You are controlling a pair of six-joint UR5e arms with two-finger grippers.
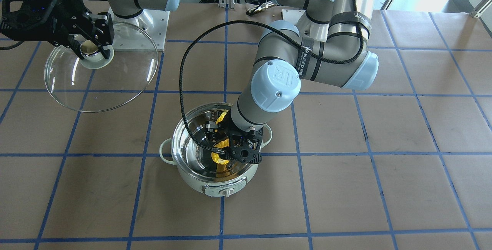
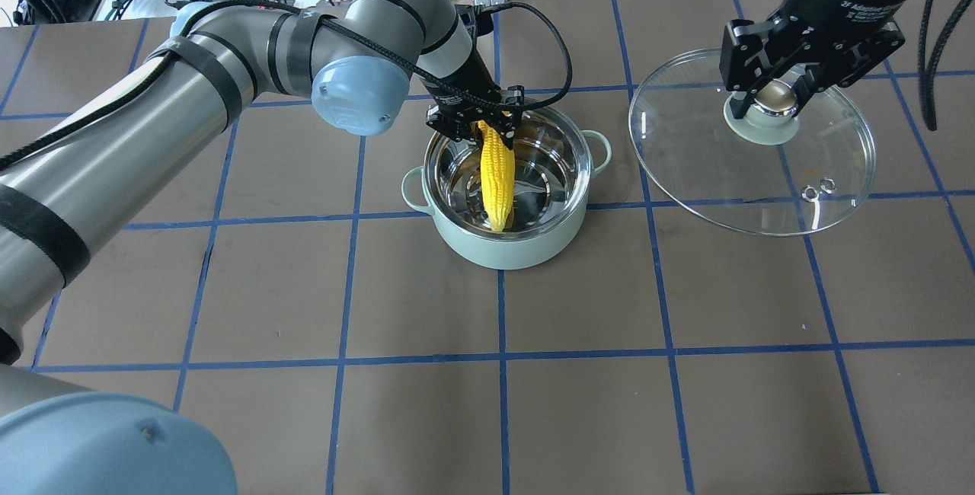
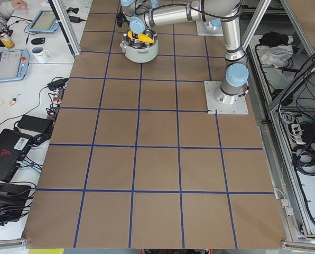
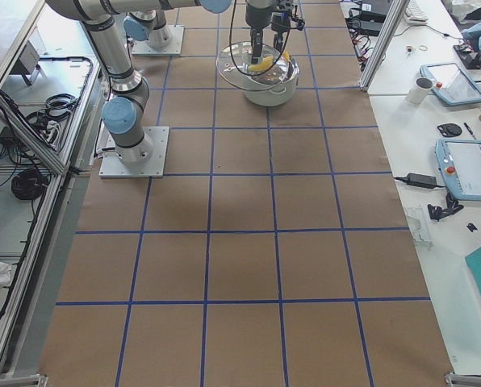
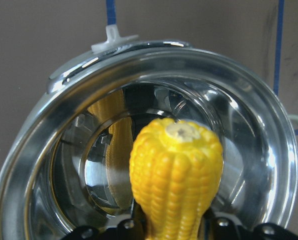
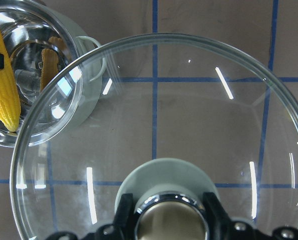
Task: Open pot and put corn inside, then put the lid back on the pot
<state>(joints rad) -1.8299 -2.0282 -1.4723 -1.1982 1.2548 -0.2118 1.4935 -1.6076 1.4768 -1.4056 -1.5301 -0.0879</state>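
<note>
The mint-green pot [image 2: 506, 247] stands open in the middle of the table, the corn reaching into its steel bowl. My left gripper [image 2: 487, 126] is at the pot's far rim, shut on the yellow corn [image 2: 495, 175], which slants down into the bowl with its free end near the inner wall. The left wrist view shows the corn [image 5: 176, 170] over the pot's open bowl. My right gripper [image 2: 769, 99] is shut on the knob of the glass lid [image 2: 685, 167] and holds it off to the pot's right. In the front view the lid [image 1: 115, 84] is at left.
The brown table top carries a blue tape grid. The two arm bases [image 1: 138, 23] are bolted at the table's far edge in the front view. The left arm's black cable [image 1: 184, 88] loops over the pot. Monitors and tablets lie on side benches [image 3: 20, 58].
</note>
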